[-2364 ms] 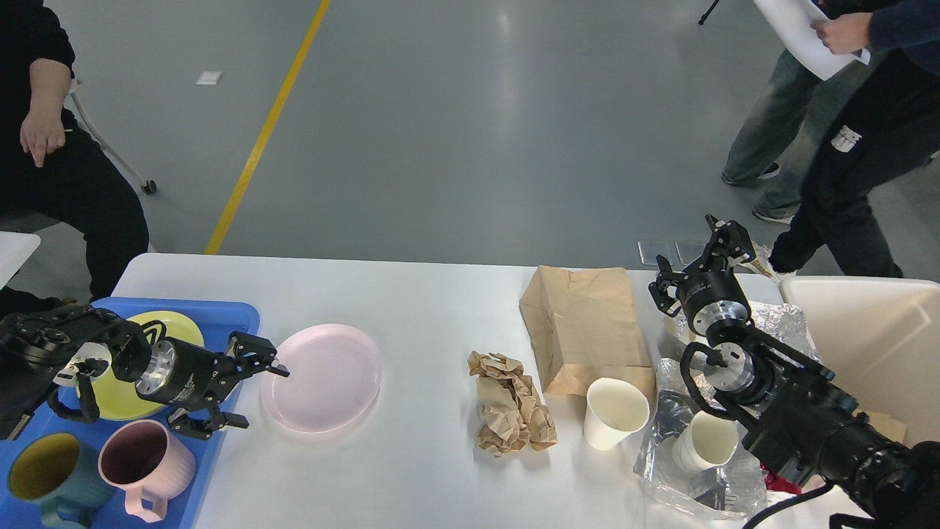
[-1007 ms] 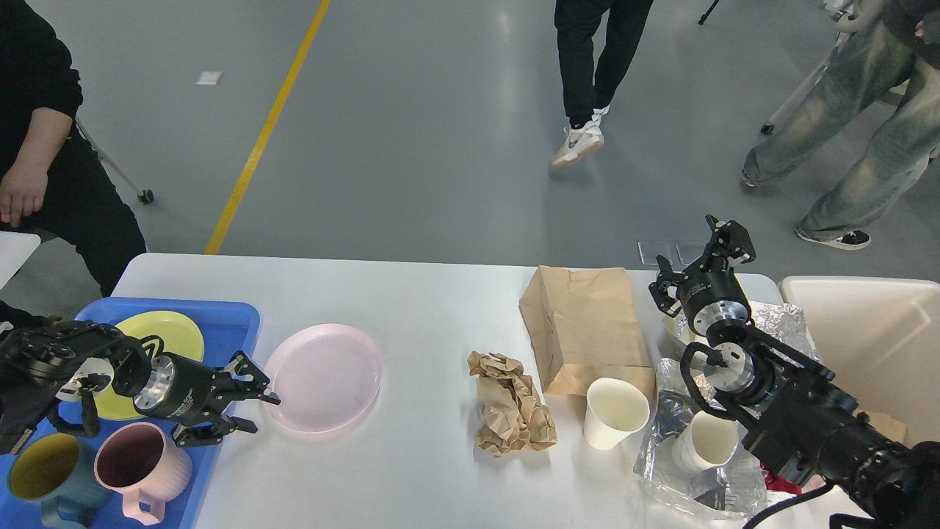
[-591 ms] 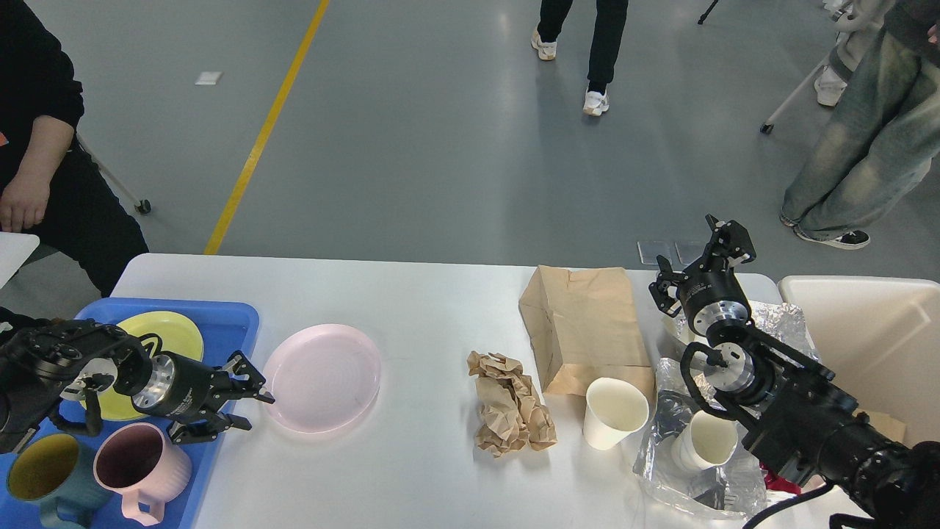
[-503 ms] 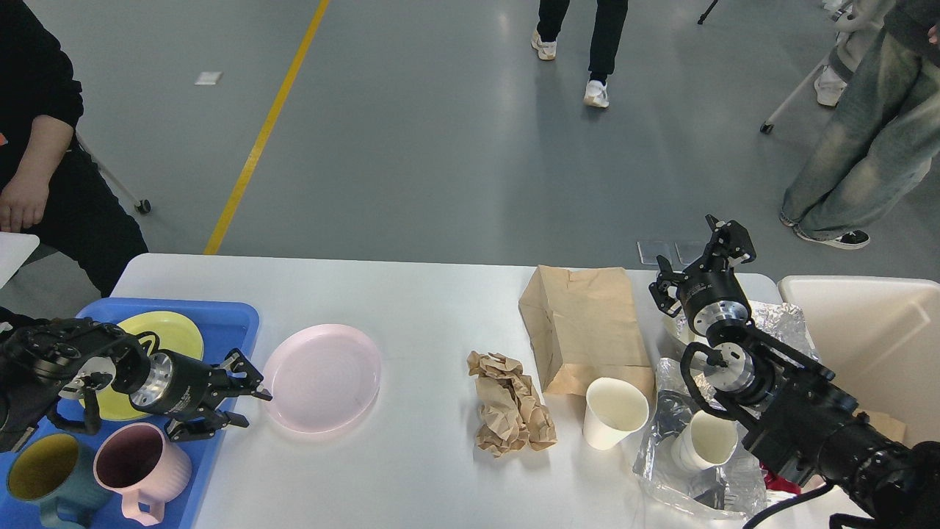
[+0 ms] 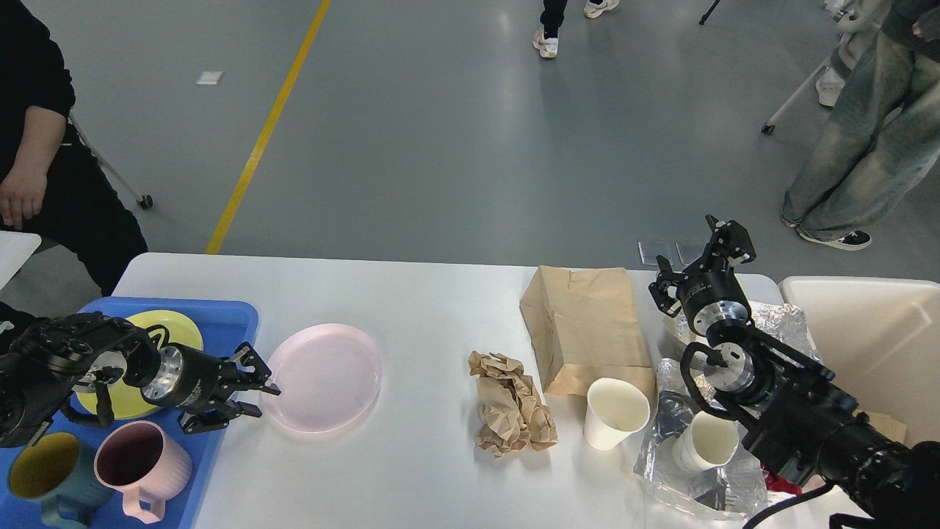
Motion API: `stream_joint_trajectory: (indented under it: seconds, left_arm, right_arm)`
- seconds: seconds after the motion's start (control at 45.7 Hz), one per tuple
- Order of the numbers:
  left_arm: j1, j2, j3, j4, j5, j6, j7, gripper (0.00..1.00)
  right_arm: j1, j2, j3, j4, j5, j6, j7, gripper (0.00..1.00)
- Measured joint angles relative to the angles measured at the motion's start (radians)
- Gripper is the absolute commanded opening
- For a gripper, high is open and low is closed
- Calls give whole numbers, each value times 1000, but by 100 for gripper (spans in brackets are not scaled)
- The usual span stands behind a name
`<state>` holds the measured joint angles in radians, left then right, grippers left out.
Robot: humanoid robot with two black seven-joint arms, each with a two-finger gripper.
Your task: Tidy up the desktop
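The white desktop spans the view. A pink plate lies on it left of centre. My left gripper is partly closed, low at the plate's left rim, one finger at the rim's edge. A crumpled brown paper wad, a flat brown paper bag and a white paper cup lie to the right. My right gripper is open and empty, raised above the far right of the desktop.
A blue tray at the left holds a yellow plate, a pink mug and a teal mug. A second paper cup sits on clear plastic and foil. A cream bin stands at the right. People are beyond the table.
My left gripper dropped lower and drew back left, then edged right to the pink plate's left rim. The right arm has not moved. People walked in the background.
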<state>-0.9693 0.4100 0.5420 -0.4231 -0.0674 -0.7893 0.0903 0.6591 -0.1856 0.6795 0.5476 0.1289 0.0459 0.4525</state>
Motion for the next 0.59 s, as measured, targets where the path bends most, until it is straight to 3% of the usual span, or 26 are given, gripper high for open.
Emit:
stream_joint_trajectory:
  seconds: [0.591]
  left_arm:
    - [30,-28,10,0,2,10,4,28]
  right_arm:
    - [0,0,0,0,0,0,0,100]
